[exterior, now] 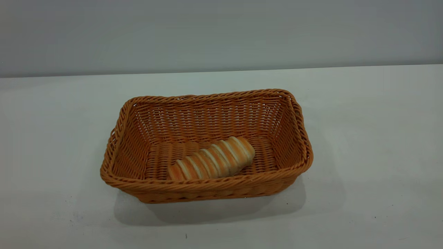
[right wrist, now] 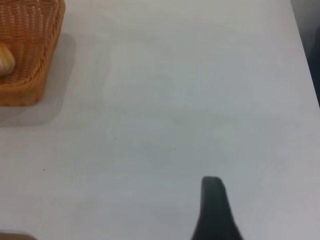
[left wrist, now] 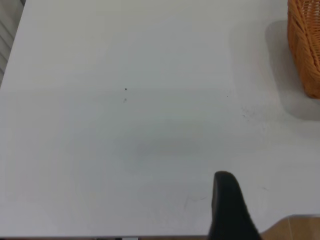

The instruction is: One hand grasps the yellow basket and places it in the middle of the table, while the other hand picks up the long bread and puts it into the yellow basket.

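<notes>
Yellow basket (exterior: 207, 145) sitting near the middle of the table (exterior: 363, 138), long side toward the exterior camera, flared walls and braided rim all in plain sight. Long bread (exterior: 211, 159) lying inside on the basket floor — slanted, one end close against the near wall, the other rising toward the basket's centre, crosswise stripes showing.

No arm or gripper anywhere near the basket in the exterior view.

Left gripper (left wrist: 231, 207) showing only as one dark finger over bare tabletop, well apart from the basket, whose outer corner (left wrist: 305, 47) just enters that wrist view. Nothing between or against the finger; open or closed, cannot tell.

Right gripper (right wrist: 214, 210) likewise reduced to a single dark finger over bare table, well apart from the basket on its other side. Basket end (right wrist: 27, 50) seen from there with a pale tip of the bread (right wrist: 5, 59) inside — clear of the finger. Finger spread again impossible to tell.
</notes>
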{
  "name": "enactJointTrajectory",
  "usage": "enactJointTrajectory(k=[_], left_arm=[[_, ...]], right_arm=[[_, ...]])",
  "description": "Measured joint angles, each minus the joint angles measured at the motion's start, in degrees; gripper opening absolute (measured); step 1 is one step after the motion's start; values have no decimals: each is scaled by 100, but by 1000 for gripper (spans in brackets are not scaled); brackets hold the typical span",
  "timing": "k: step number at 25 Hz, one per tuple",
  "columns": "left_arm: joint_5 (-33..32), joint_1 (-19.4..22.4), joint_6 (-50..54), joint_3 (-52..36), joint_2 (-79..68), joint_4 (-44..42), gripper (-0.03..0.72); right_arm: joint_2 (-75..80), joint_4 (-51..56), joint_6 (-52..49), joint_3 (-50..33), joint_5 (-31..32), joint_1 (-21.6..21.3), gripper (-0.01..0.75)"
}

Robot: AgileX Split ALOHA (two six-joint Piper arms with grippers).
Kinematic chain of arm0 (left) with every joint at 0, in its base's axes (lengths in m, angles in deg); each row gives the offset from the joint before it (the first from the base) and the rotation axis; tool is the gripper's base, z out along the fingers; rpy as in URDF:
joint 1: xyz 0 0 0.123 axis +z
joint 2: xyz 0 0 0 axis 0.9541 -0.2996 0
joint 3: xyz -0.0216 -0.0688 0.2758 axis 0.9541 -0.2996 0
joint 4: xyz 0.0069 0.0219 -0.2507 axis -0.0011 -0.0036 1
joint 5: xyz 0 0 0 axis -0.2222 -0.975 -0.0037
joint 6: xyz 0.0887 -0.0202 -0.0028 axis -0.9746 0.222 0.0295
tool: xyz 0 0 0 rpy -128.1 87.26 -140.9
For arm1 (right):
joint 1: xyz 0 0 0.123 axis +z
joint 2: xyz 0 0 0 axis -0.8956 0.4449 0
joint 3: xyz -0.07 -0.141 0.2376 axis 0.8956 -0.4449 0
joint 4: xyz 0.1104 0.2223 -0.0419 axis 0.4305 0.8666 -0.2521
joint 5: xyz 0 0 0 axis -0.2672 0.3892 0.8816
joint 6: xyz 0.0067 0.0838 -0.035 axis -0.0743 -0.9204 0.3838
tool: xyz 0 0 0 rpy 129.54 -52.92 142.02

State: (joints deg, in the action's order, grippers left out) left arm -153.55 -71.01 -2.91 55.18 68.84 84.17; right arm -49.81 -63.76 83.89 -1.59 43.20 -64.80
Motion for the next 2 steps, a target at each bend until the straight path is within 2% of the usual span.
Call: enactJointTrajectory(k=[2], left_arm=[[0, 0, 0, 0, 0, 0, 489]], right_arm=[[0, 0, 0, 0, 0, 0, 560]])
